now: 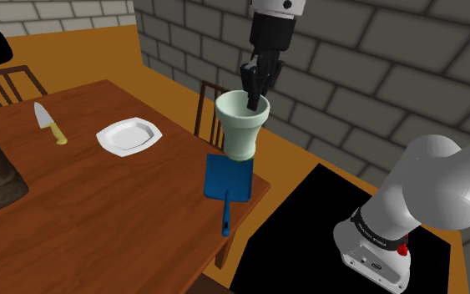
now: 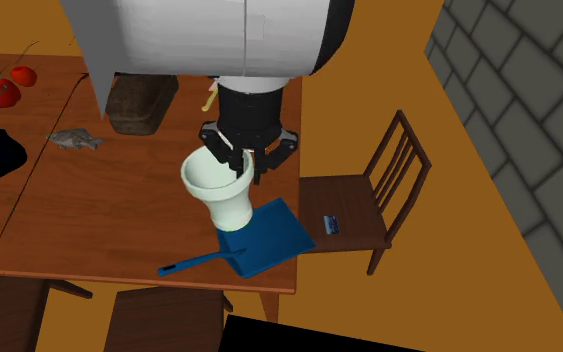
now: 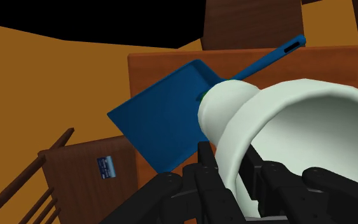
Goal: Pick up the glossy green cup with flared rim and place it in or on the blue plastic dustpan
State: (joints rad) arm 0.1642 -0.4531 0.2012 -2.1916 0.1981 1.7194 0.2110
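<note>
Pale green and glossy, the cup [image 1: 241,125] hangs upright from my tool [image 1: 255,98], whose fingers clamp its flared rim, one inside and one outside. Its narrow foot is over the flat blue dustpan [image 1: 224,182] at the corner of the wooden table [image 1: 99,225]; I cannot tell if they touch. A white plate [image 1: 128,136] and a knife [image 1: 48,123] lie well apart, and a chair [image 2: 354,205] stands beside the corner.

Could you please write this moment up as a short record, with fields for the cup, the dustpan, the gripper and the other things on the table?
cup: pale green, flared rim, upright, over the dustpan's pan
dustpan: blue, at the table's edge near a chair
gripper: shut on the cup's rim, one finger inside
contact: cannot tell whether the cup's base touches the dustpan
table: brown wood
other items: white plate, knife
</note>
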